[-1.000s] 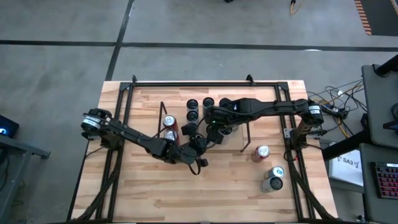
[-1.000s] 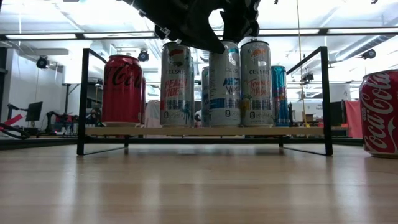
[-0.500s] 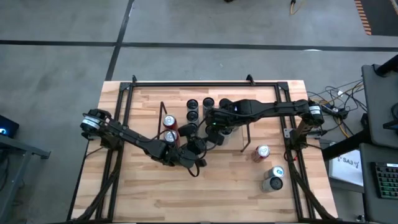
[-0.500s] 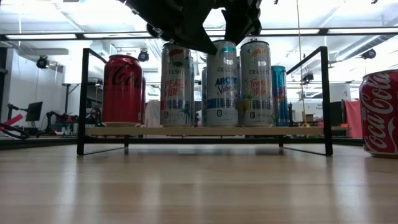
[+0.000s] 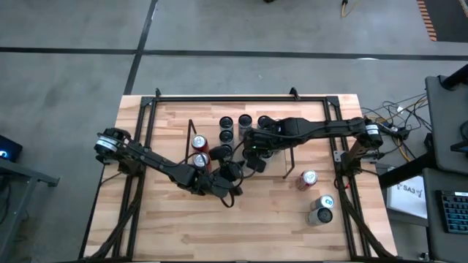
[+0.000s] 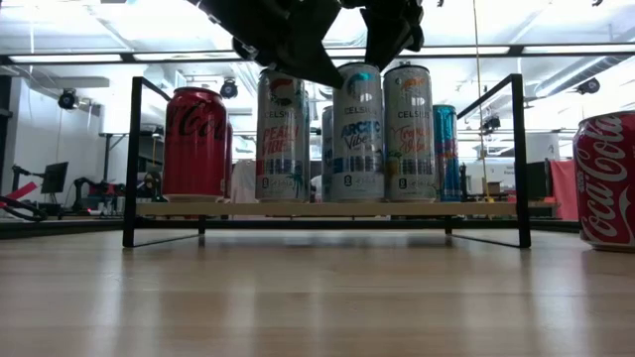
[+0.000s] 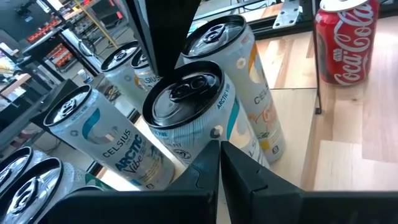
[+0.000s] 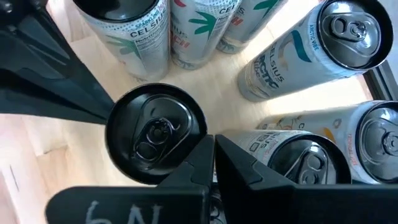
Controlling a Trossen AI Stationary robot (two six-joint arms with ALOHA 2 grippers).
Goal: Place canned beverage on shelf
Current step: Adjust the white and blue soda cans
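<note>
The shelf (image 6: pixel 132 159) stands mid-table with several tall cans and two red cola cans (image 6: pixel 195 144) upright on its wood base (image 6: pixel 298 209). A white Arctic Vibe can (image 6: pixel 358 134) with a dark top (image 7: pixel 181 94) stands at the shelf's near edge. My left gripper (image 7: pixel 219 146) is shut, with its tip at this can's side. My right gripper (image 8: pixel 214 140) is shut and points down beside the same can's top (image 8: pixel 155 134). In the high view the left gripper (image 5: pixel 228 175) is in front of the shelf and the right gripper (image 5: pixel 252 152) above it. My left gripper sets its shut fingertips against the Arctic Vibe can's side wall (image 7: pixel 202 144), a little below the rim. It comes slanting down from the table's near left. The can stands upright on the shelf's base. My right gripper's shut tip is right beside the can's rim (image 8: pixel 200 134), coming from above; I cannot tell whether it touches.
A third red cola can (image 5: pixel 306 179) and two more cans (image 5: pixel 322 208) stand loose on the table to the right of the shelf. A black tubular frame (image 5: pixel 219 98) runs around the table. Bare wood lies along the near edge.
My left gripper's tip has drawn slightly off the front of the Arctic Vibe can, so more of the can's top shows in the low view. The can stays upright on the shelf's base.
</note>
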